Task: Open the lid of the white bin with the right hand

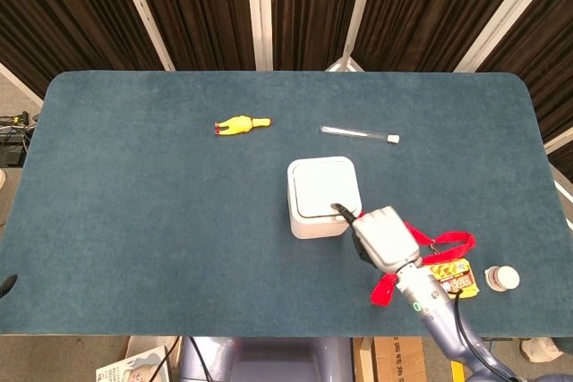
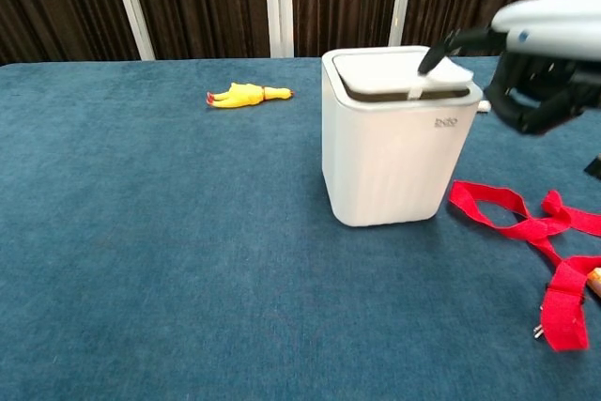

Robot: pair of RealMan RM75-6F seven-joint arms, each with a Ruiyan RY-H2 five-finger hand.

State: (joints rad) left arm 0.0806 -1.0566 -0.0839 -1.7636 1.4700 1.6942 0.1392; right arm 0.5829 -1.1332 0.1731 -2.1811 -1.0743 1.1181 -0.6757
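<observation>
The white bin (image 1: 320, 207) (image 2: 390, 166) stands near the table's middle, leaning a little to the right. Its lid (image 2: 394, 72) is raised slightly above the rim, with a dark gap showing under it. My right hand (image 1: 383, 237) (image 2: 540, 63) is just right of the bin at lid height. One black fingertip (image 2: 434, 58) is stretched out and touches the lid's near right edge. The other fingers are curled in and hold nothing. Only a fingertip of my left hand shows, at the left edge of the head view.
A yellow rubber chicken (image 1: 240, 124) (image 2: 246, 95) lies far left of the bin. A test tube (image 1: 360, 134) lies behind it. A red strap (image 1: 439, 243) (image 2: 526, 218), a snack packet (image 1: 452, 277) and a small bottle (image 1: 502, 278) lie to the right, under my right arm.
</observation>
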